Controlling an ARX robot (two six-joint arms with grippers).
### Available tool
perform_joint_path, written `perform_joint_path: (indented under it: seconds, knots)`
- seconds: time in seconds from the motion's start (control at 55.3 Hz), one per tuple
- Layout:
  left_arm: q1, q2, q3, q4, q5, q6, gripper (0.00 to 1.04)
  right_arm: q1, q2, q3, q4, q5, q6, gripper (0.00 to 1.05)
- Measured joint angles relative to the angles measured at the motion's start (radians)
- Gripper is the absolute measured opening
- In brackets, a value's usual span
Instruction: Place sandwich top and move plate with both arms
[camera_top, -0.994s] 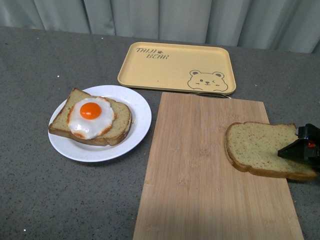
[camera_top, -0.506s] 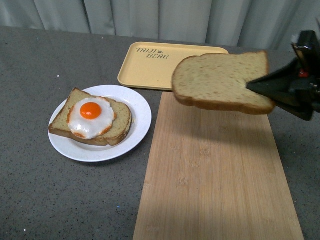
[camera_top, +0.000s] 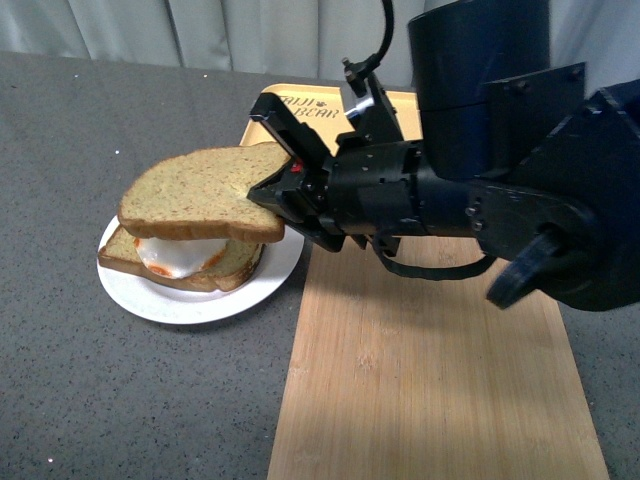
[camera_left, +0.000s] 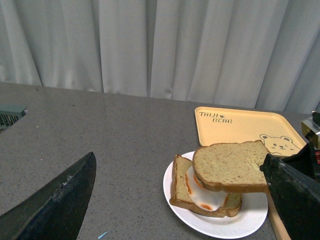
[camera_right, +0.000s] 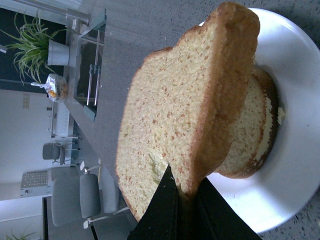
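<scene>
As my right gripper (camera_top: 283, 183) pinches the sandwich top (camera_top: 200, 190) by its crust just above the egg slice (camera_top: 225, 265) on the plate (camera_top: 200, 300), with my left gripper (camera_left: 178, 162) gaping and empty, I'd square the top up and lower it before letting go: two slices, one egg (camera_top: 170, 260), one plate, one tray (camera_left: 240, 125), one cutting board (camera_top: 430, 380).

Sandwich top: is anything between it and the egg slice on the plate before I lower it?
Nothing visible. The right gripper holds the sandwich top just over the egg slice on the plate; only an open gap lies between them.
</scene>
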Motion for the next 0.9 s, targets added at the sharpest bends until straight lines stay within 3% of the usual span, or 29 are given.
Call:
perform_joint_path:
  seconds: [0.506,0.56,0.687,0.904]
  knots:
    - [0.000,0.000,0.000,0.000,0.000,0.000,0.98,0.064,0.183,0.242,-0.095,-0.011,0.018,0.03]
    - [0.000,0.000,0.000,0.000,0.000,0.000,0.98,0.066,0.186,0.254,-0.143,0.013,0.006,0.12]
    - [0.000,0.000,0.000,0.000,0.000,0.000,0.98,0.049,0.151,0.178,-0.129,0.088,-0.024,0.45]
    - [0.000,0.000,0.000,0.000,0.000,0.000,0.98,0.001,-0.034,0.029,-0.149,0.284,-0.196,0.81]
